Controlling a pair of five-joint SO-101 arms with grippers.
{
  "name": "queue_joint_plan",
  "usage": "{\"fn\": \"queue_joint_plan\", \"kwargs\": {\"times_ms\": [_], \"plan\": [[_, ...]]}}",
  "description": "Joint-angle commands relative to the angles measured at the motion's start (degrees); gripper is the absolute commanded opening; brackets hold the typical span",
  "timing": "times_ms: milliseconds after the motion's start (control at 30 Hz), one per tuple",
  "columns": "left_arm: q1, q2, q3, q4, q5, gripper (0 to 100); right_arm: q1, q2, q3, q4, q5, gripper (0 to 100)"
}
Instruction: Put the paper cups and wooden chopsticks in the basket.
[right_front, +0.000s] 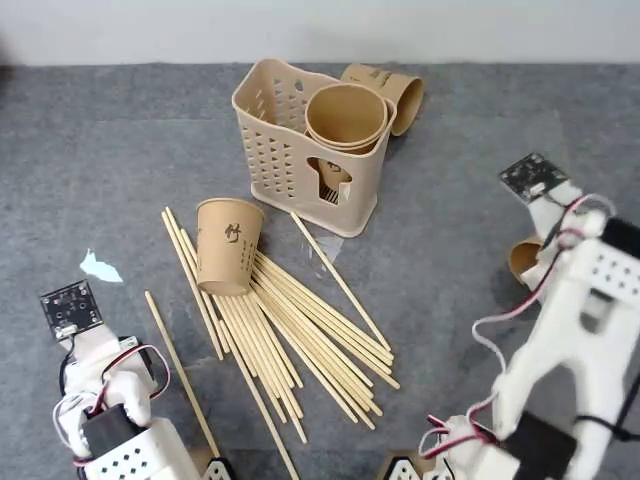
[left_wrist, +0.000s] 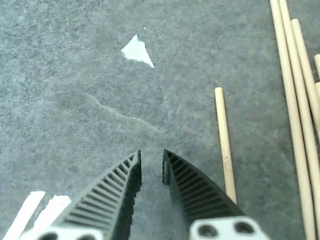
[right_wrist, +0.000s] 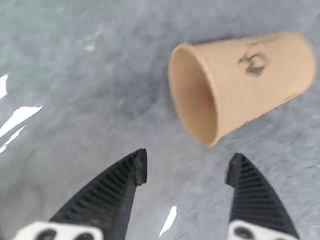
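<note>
The paper cup (right_wrist: 240, 85) lies on its side on the bench (right_wrist: 75, 75) just ahead of the right claw (right_wrist: 189, 161), spread wide and empty; light and easily crushed (a thin wall, likely), it wants a gentle pinch at the rim; the left claw (left_wrist: 151, 157) is barely parted, empty.

Beige basket (right_front: 290, 150), far centre, holds nested cups (right_front: 346, 115); another cup (right_front: 395, 90) lies behind it, one cup (right_front: 228, 245) lies on scattered chopsticks (right_front: 300, 340), and a last cup (right_wrist: 240, 85) lies on its side at right.

The high camera looks down from far above the basket (right_front: 270, 170), while the wrist cameras face the table (right_front: 470, 170) closely, the left sharing chopsticks (left_wrist: 295, 100) left of the basket, the right a cup (right_wrist: 240, 85) to its right.
</note>
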Motion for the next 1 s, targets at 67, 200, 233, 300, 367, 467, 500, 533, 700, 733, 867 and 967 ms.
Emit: {"fn": "queue_joint_plan", "kwargs": {"times_ms": [67, 200, 233, 300, 367, 467, 500, 533, 700, 733, 867, 967], "plan": [[-0.35, -0.18, -1.36, 0.09, -0.26, 8, 0.48, -3.56, 4.48, -14.81, -1.41, 29.4], [-0.35, -0.18, -1.36, 0.09, -0.26, 8, 0.66, 2.07, 4.31, -22.99, -1.41, 29.2], [-0.35, -0.18, -1.36, 0.09, -0.26, 8, 0.75, 3.91, 4.31, -25.01, -1.41, 29.2], [-0.35, -0.18, -1.36, 0.09, -0.26, 8, 0.84, 7.52, 4.31, -27.74, -1.41, 29.2], [-0.35, -0.18, -1.36, 0.09, -0.26, 8, 0.84, 10.51, 4.22, -28.7, -1.41, 29.2], [-0.35, -0.18, -1.36, 0.09, -0.26, 8, 0.66, 12.79, 4.22, -29.67, -1.41, 29.2], [-0.35, -0.18, -1.36, 0.09, -0.26, 8, 0.66, 13.14, 4.31, -30.02, -1.41, 28.8], [-0.35, -0.18, -1.36, 0.09, -0.26, 8, 0.66, 13.58, 4.31, -30.55, -1.41, 27.3], [-0.35, -0.18, -1.36, 0.09, -0.26, 8, 0.57, 14.99, 4.22, -34.59, -1.41, 9.9], [-0.35, -0.18, -1.36, 0.09, -0.26, 8, 0.57, 14.99, 4.22, -35.03, -1.41, 6.9], [-0.35, -0.18, -1.36, 0.09, -0.26, 8, 0.66, 12.79, 4.04, -34.86, -1.58, 1.3], [-0.35, -0.18, -1.36, 0.09, -0.26, 8, 0.4, 8.75, 4.04, -34.51, -4.31, 1.0]]}}
